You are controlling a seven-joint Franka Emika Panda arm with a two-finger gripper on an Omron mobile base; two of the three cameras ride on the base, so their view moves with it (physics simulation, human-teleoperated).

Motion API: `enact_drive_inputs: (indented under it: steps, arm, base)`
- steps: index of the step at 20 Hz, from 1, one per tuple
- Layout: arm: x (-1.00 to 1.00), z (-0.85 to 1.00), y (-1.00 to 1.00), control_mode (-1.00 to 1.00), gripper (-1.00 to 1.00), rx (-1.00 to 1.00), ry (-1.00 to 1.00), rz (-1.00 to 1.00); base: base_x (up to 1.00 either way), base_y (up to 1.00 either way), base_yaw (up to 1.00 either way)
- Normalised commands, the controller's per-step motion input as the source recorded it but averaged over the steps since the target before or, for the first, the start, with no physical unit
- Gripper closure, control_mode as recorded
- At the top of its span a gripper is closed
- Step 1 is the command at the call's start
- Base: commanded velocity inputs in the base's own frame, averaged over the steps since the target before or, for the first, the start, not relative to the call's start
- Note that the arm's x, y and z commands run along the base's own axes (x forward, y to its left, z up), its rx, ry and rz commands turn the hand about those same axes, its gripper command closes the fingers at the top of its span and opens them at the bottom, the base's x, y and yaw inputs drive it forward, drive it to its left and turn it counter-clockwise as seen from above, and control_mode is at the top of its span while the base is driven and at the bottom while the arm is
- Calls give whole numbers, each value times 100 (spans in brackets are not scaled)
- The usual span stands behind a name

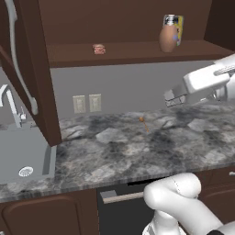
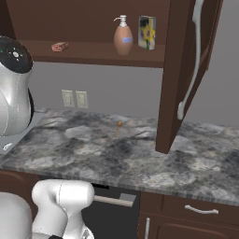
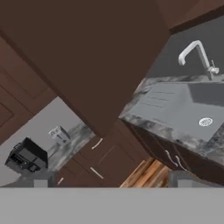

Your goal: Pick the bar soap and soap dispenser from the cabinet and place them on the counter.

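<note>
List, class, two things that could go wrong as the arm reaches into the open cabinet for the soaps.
1. The soap dispenser stands close beside a yellow-and-blue box; open jaws closing on the bottle might knock the box over.
2. The bar soap is tiny and lies flat on the shelf, so the fingers may scrape the shelf or slip off it.

Glossy white rounded arm (image 1: 174,195), dark joints; far details seem blurred.

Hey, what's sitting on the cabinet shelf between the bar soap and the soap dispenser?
Nothing: both base views show bare brown shelf between the bar soap and the soap dispenser.
</note>
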Motion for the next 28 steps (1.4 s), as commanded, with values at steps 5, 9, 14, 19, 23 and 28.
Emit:
enact_drive_inputs:
  steps: [5, 9, 14, 19, 23, 28]
  arm:
    - [4, 0, -8, -100, -100, -21, -21, 0]
    - [11, 0, 0, -100, -100, -19, -20, -3]
    - [25, 0, -2, -100, -100, -7, -3, -2]
    - [47, -1, 0, -100, -100, -2, 3, -33]
    - [9, -2, -3, -100, -100, 0, -14, -37]
    - [6, 1, 0, -100, -100, -2, -15, -22]
  base:
    - [0, 0, 0]
    - [0, 0, 0]
    - [0, 0, 0]
    - [0, 0, 0]
    - [0, 0, 0]
    - [0, 0, 0]
